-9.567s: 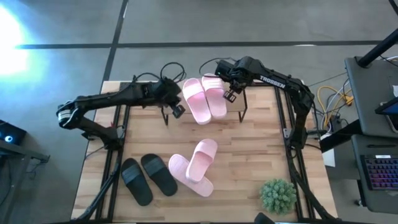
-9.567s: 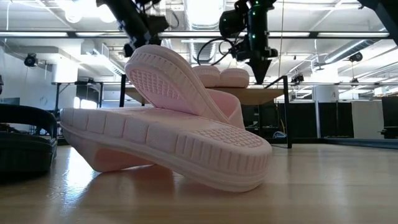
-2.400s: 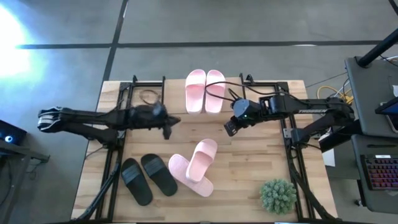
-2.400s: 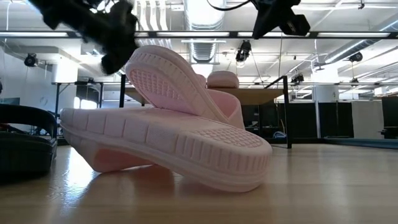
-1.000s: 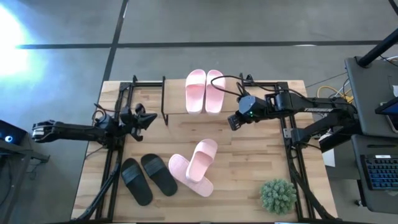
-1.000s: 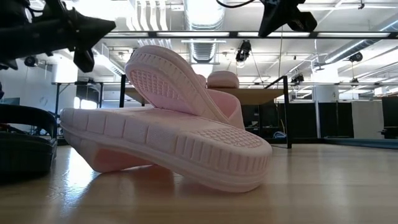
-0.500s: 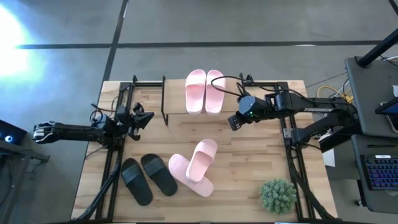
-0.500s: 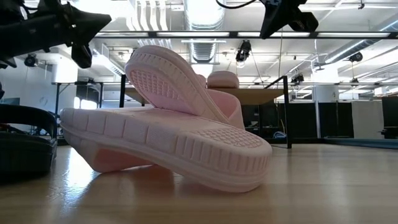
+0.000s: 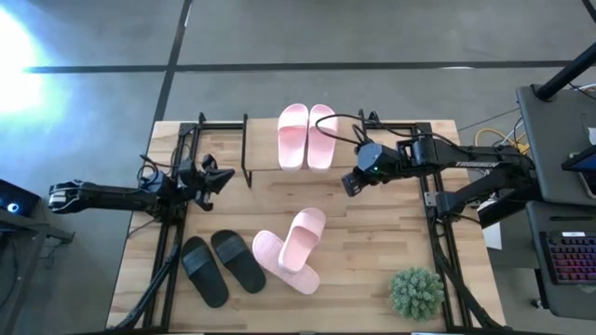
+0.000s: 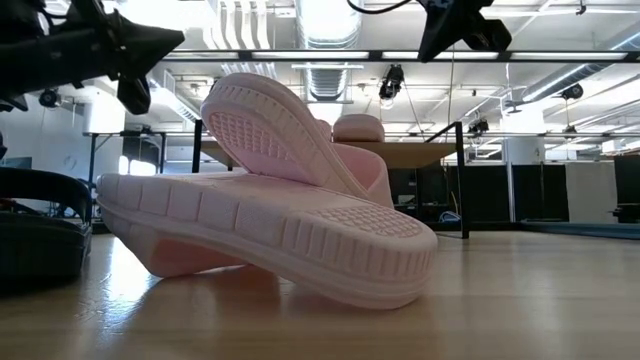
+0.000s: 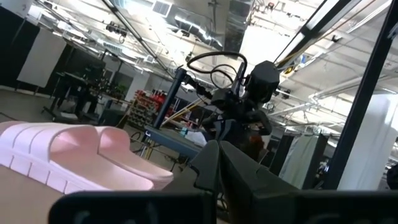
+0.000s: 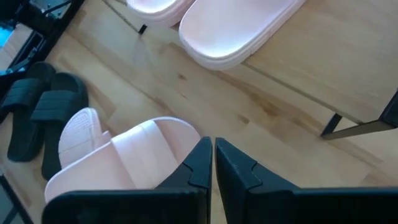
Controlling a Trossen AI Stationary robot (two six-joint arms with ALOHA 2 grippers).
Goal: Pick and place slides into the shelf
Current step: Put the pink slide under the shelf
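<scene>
Two light pink slides [image 9: 307, 136] lie side by side, soles down, on the shelf [image 12: 298, 68] at the table's far middle. Two more pink slides [image 9: 289, 248] sit on the tabletop in the near middle, one leaning across the other [image 10: 285, 135]. Two black slides [image 9: 222, 268] lie to their left. My right gripper [image 9: 349, 184] hovers shut, just right of the shelf's near edge, above the table; its fingers [image 12: 211, 163] hold nothing. My left gripper [image 9: 219, 177] hangs shut near the table's left side, pointing toward the shelf, and is empty [image 11: 219, 163].
A green plant ball [image 9: 416, 293] stands at the near right corner. Black frame rails [image 9: 172, 233] run along both table sides. Bare wood [image 9: 391, 233] lies right of the pink pair. A desk with a keyboard [image 9: 568, 256] stands off the table's right.
</scene>
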